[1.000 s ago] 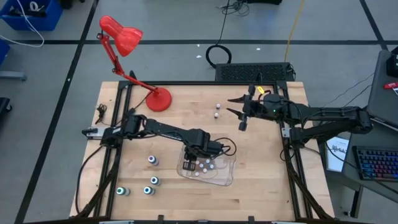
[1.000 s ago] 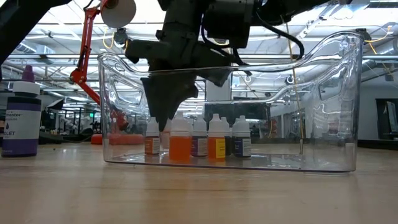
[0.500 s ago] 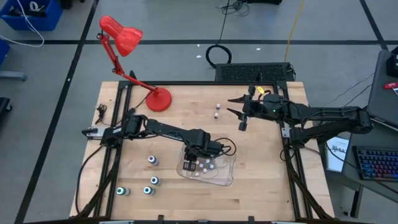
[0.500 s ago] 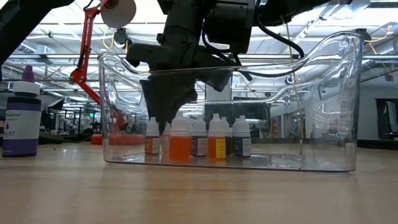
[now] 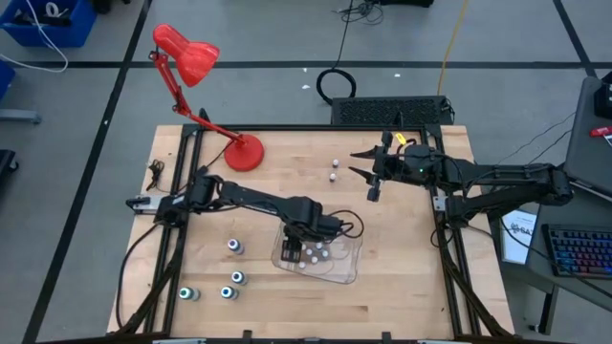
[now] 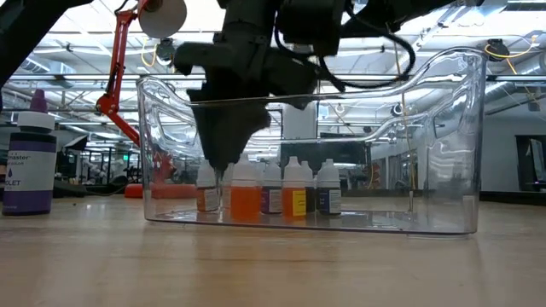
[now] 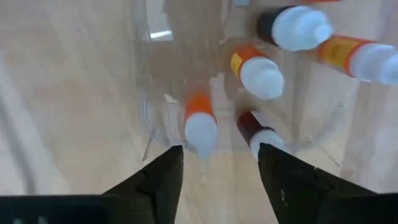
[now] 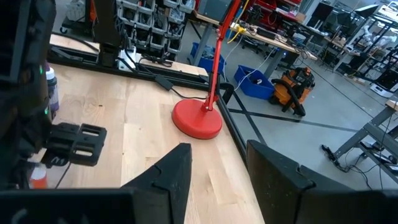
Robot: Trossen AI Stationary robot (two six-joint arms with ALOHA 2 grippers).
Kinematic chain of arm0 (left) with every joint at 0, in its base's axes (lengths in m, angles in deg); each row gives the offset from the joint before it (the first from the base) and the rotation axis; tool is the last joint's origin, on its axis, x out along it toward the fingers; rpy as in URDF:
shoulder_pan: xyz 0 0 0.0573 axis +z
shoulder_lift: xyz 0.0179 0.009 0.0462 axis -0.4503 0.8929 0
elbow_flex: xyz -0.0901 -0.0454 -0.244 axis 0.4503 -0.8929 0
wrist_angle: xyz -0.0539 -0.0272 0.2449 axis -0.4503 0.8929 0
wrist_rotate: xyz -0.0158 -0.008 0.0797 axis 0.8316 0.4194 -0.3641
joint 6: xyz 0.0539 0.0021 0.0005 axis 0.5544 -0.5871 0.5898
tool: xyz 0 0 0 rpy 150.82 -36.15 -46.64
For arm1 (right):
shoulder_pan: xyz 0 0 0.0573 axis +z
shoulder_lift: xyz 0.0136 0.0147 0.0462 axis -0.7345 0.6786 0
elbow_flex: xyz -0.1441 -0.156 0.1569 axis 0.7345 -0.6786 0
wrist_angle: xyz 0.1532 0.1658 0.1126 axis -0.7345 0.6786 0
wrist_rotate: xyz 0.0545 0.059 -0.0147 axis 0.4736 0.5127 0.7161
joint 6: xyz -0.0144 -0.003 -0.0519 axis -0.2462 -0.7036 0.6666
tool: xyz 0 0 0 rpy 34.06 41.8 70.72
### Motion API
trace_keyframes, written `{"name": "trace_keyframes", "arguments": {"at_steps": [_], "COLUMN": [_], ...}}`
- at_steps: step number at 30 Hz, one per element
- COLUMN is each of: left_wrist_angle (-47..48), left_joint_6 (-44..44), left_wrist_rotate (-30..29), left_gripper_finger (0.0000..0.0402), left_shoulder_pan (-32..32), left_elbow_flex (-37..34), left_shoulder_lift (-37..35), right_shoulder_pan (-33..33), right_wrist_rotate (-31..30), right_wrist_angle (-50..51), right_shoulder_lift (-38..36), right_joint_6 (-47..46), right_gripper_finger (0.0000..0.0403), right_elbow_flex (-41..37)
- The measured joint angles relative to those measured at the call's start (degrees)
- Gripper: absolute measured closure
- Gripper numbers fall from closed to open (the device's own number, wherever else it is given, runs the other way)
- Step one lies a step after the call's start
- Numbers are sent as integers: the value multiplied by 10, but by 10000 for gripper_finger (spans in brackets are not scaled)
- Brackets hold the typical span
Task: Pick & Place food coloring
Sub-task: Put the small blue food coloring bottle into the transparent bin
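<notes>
A clear plastic tray stands on the wooden table and holds several small food coloring bottles, upright on its floor. My left gripper points down into the tray's left end, open. An orange bottle and a dark red one stand below the gap, untouched. Several teal-topped bottles stand on the table to the tray's left, and two tiny bottles farther back. My right gripper waits open above the table's far right.
A red desk lamp stands at the far left of the table. A purple bottle shows at the left of the low view. Bare wood lies between the tray and the table's near edge.
The clear tray with its bottles has shifted a little on the table. My left gripper stays over the tray's left end.
</notes>
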Motion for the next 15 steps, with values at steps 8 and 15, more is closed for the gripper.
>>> {"name": "trace_keyframes", "arguments": {"at_steps": [8,15], "left_wrist_angle": [-7,-133], "left_joint_6": [2,82], "left_wrist_rotate": [-19,-22], "left_gripper_finger": [195,210], "left_shoulder_pan": [1,1], "left_elbow_flex": [0,-31], "left_shoulder_lift": [-64,-184], "right_shoulder_pan": [0,0], "right_wrist_rotate": [0,0], "right_wrist_angle": [-1,5], "right_shoulder_lift": [0,0], "right_joint_6": [0,-19], "right_gripper_finger": [261,261], "right_elbow_flex": [0,0]}}
